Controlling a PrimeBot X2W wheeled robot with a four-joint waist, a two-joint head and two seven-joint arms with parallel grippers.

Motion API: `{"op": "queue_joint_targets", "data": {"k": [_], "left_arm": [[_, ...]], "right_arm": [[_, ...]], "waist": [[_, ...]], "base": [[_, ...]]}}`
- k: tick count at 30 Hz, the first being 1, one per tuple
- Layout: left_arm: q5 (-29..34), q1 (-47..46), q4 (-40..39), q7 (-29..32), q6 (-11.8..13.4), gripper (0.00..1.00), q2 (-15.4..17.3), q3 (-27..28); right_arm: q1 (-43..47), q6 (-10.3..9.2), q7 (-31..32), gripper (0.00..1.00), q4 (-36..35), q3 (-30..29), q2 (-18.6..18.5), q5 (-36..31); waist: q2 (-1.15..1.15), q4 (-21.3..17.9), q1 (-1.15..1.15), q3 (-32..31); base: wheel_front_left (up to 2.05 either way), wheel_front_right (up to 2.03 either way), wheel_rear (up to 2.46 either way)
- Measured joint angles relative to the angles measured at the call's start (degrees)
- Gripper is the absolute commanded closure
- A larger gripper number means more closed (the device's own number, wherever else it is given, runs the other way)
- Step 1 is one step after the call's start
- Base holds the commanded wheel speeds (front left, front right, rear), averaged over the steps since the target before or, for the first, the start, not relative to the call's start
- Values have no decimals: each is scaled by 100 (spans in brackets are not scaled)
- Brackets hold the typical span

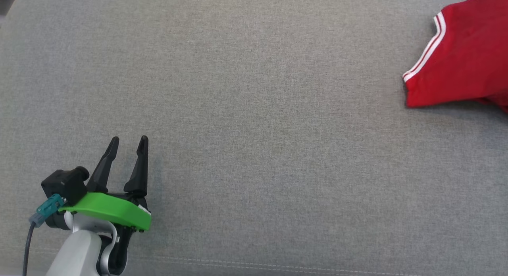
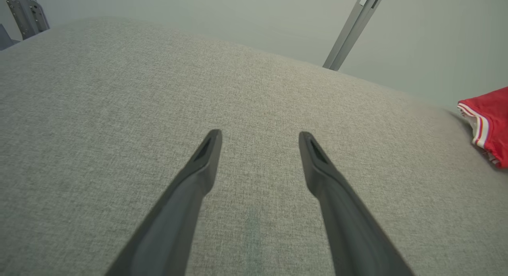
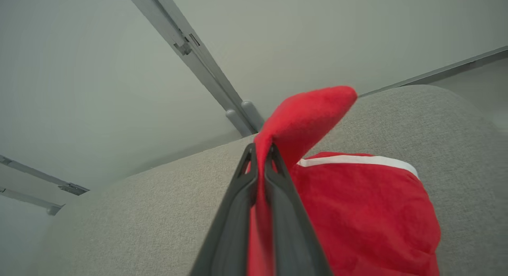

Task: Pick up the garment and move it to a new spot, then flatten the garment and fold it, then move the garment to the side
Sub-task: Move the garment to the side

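Head view, lower left: left gripper sat low, two long dark fingers pointing up and away from robot. Jaws stood wide apart, nothing between them. Green wrist plate sat behind fingers, with black wrist camera on its left side, plus teal plug and grey cable. Pale forearm rose from bottom edge. Own wrist view: right gripper had jaws pressed nearly together, pinching fold of red garment; cloth stood up past fingertips.
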Motion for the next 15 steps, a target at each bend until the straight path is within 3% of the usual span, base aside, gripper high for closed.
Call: {"op": "queue_joint_targets", "data": {"k": [3,4,5,6,7,15], "left_arm": [[37,1,1,0,0,0,15,0],[38,1,2,0,0,0,16,0],[40,-1,0,0,0,0,16,-8],[42,-1,7,0,0,0,18,-14],[48,-1,7,0,-2,0,16,-27],[57,-7,57,0,-9,0,10,-86]], "right_arm": [[19,-8,-113,100,276,-138,-42,-3],[47,-14,-193,80,335,-157,-37,-58],[108,-13,-267,51,450,-177,-36,-97],[192,-12,-331,13,572,-172,-37,-156],[305,-13,-428,0,711,-172,-41,-277],[847,-51,-1381,0,1412,-337,211,-772]], "waist": [[0,-14,0,62],[0,-25,0,81],[0,-38,0,97],[0,-52,0,113],[0,-68,0,125],[0,-209,0,86]], "base": [[0,0,0],[0,0,0],[0,0,0],[0,0,0],[0,0,0],[0,0,0]]}}
